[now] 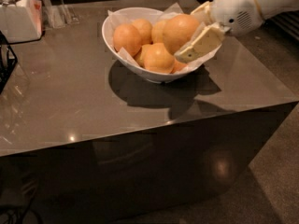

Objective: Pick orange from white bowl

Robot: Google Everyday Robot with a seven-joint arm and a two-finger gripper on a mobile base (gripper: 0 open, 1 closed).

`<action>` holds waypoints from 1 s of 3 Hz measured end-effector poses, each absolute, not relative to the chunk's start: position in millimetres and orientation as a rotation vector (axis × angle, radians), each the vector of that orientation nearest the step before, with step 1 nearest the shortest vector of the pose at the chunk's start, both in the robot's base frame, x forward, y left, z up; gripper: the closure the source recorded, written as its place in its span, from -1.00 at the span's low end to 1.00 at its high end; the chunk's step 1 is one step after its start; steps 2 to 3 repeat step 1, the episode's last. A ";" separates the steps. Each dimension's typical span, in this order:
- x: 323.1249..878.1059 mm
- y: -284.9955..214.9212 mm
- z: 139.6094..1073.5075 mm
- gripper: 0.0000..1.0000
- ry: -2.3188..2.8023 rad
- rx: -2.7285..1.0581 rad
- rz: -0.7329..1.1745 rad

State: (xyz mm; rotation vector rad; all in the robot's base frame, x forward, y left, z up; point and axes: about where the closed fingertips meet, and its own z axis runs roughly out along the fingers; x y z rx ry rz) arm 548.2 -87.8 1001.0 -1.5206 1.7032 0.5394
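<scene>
The large round orange [179, 31], evenly coloured, sits highest among the smaller fruit [127, 38] at the right side of the wide white ceramic bowl [140, 71], which stands upright on the table [70, 92]. The cream two-finger hand [189, 35] clasps this orange, one finger on each side.

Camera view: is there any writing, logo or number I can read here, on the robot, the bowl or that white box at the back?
No readable text anywhere.
gripper, against the orange at the right side of the white bowl: plain cream, no marking.
white arm shell: only a small dotted grille, no lettering.
white container, back left: no label can be made out.
</scene>
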 end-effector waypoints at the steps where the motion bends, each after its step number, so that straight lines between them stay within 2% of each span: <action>1: 545.0 -98.0 993.3 1.00 1.729 -1.501 0.540; 3: 545.0 -98.0 993.3 1.00 1.729 -1.501 0.540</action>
